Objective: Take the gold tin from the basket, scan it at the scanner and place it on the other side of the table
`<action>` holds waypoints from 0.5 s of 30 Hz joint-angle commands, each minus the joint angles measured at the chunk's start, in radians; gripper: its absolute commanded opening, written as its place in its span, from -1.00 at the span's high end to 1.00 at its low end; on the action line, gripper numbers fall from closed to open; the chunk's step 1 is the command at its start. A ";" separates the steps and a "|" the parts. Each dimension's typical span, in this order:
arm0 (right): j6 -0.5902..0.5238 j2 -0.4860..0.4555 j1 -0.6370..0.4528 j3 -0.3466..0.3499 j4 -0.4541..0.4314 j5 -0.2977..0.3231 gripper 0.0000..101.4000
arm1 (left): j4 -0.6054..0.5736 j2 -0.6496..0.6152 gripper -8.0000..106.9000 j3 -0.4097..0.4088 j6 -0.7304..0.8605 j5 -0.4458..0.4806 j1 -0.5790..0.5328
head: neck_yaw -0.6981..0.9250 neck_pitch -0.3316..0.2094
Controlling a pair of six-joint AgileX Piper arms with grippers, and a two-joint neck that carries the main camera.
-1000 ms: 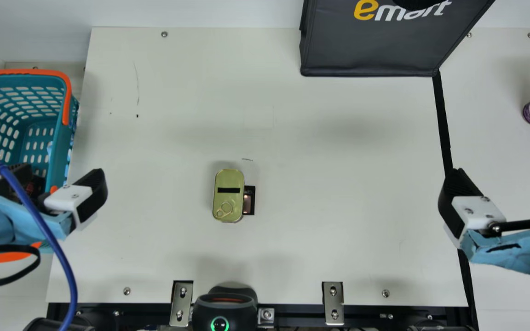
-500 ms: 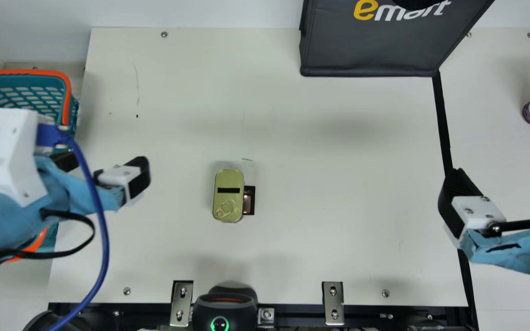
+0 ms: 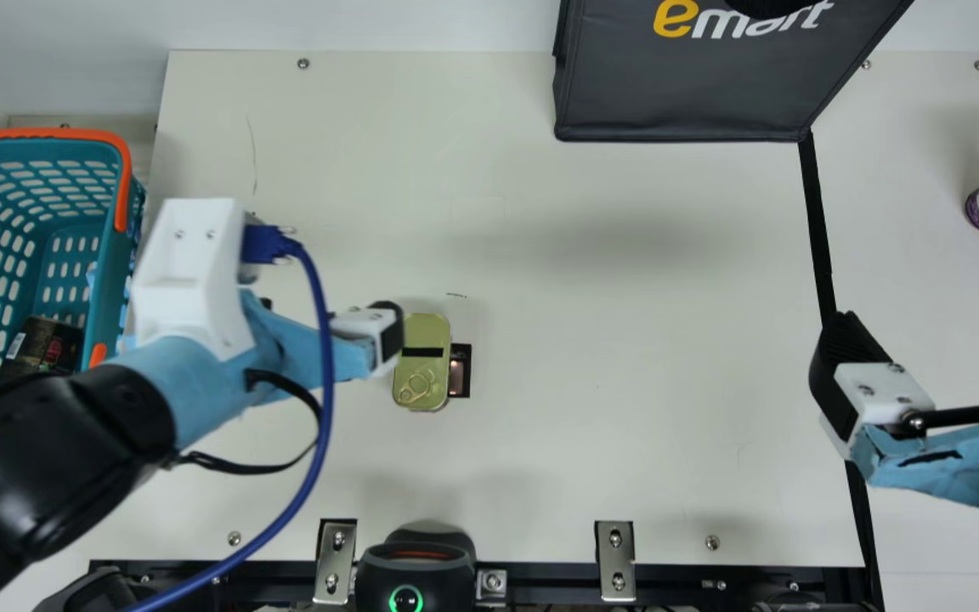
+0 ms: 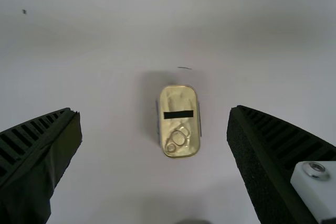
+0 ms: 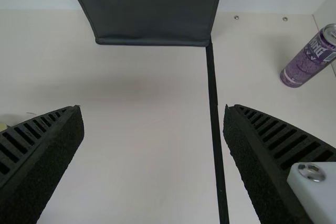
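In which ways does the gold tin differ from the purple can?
The gold tin is flat and nearly rectangular, while the purple can is a tall cylinder. The tin is gold with a black strip; the can is purple and patterned. The tin is on the table, the can beyond its right edge.

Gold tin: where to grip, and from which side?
I'd come from straight above, jaws across the middle of the gold tin's two long sides. It lies flat with its lid up, and it's clearly narrower across than lengthwise.
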 commanded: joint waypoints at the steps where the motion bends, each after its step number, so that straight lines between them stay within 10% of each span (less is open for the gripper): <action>1: 0.000 0.000 0.000 0.000 0.000 0.000 -0.87 | -0.002 0.028 -0.71 -0.005 -0.033 -0.003 -0.029 | 0.000 -0.029; 15: 0.000 0.000 0.000 0.000 0.000 0.000 -0.87 | -0.014 0.183 -0.71 0.037 -0.092 -0.096 -0.084 | 0.000 -0.029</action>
